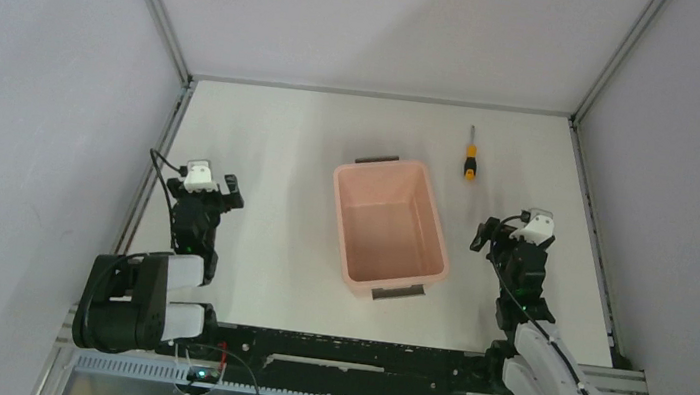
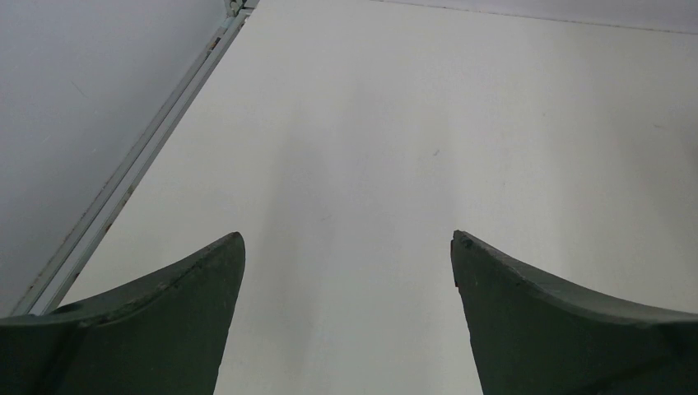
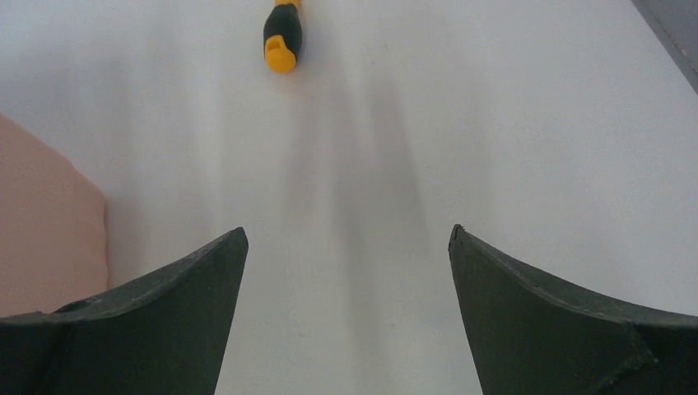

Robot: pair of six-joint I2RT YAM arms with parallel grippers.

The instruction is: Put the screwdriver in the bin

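Observation:
The screwdriver lies on the white table beyond the bin's far right corner, orange-and-black handle toward me, thin shaft pointing away. In the right wrist view only its handle end shows at the top edge. The pale pink bin stands mid-table, empty, with a dark handle at each short end; its wall shows at the left of the right wrist view. My right gripper hovers open right of the bin, well short of the screwdriver, nothing between its fingers. My left gripper stands open over bare table left of the bin.
Grey enclosure walls rise on three sides, with metal frame rails along the table's left and right edges. The left rail runs close beside my left gripper. The arm bases and a black rail sit at the near edge.

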